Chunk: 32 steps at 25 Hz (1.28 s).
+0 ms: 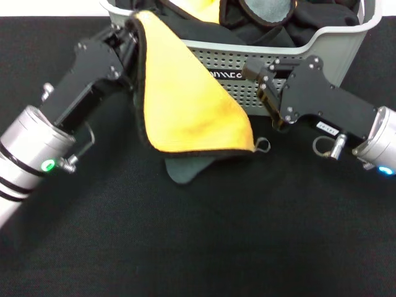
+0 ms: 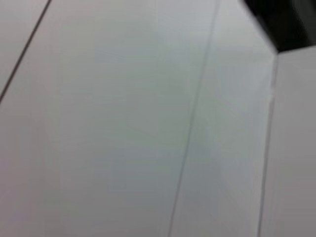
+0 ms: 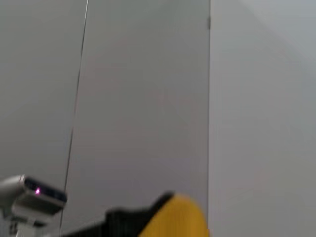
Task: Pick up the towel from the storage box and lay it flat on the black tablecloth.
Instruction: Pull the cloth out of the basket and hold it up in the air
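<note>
One black tablecloth [image 1: 185,247], one towel [image 1: 185,99] pinched by left hand [image 1: 131,31], right hand [image 1: 263,80] unclear, one storage box [image 1: 334,46].

Can't see the left gripper [image 1: 131,38] fingertips, they're buried in the towel [image 1: 189,99] fold. The storage box [image 1: 346,43] gets chopped off at the top edge. Left wrist view is just blurry pale panels.
</note>
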{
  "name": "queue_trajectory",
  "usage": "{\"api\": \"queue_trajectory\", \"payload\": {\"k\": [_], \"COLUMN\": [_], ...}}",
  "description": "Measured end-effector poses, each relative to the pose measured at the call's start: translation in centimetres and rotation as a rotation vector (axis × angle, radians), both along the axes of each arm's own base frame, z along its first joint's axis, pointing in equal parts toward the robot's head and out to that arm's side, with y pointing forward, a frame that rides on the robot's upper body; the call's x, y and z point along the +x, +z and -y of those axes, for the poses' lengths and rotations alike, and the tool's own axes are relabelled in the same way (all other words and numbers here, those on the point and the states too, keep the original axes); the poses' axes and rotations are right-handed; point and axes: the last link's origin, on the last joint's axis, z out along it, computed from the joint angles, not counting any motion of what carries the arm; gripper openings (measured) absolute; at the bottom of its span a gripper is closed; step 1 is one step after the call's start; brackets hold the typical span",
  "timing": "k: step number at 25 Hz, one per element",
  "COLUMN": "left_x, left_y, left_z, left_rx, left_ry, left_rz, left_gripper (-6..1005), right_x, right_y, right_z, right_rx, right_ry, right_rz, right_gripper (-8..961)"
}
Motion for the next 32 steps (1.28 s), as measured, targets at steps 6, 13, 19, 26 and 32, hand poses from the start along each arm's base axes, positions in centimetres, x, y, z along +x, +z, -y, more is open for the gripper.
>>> {"api": "queue_trajectory", "payload": {"k": [6,13,19,26,32], "left_x": [1.7,3.5,4.7,4.7,4.3], "left_y": [1.7,3.0,3.0,2.1,1.9], "left_z": [-0.1,-0.9,-2.0,-2.8,-3.0], "left_rx": [0.071,0.136,0.156,0.171,0.196], "left_ry": [-0.129,-0.215,-0.241,-0.205,-0.164], "left_rz": [0.021,0.028,0.013,-0.035,-0.034], "left_gripper": [68,26,26,27,27], "right_x": [0.4,0.8,-0.3,-1.6,-2.1], "right_y": [-0.9,-2.3,-4.0,-4.0,-3.8], "right_z": [1.0,2.4,4.0,3.9,3.4], "right_rx": [-0.043,-0.038,0.035,0.061,0.093], "right_ry": [-0.007,0.007,0.063,0.081,0.088], "right_rz": [0.019,0.056,0.080,0.049,0.049], "right_gripper": [17,81,296,547,659]}}
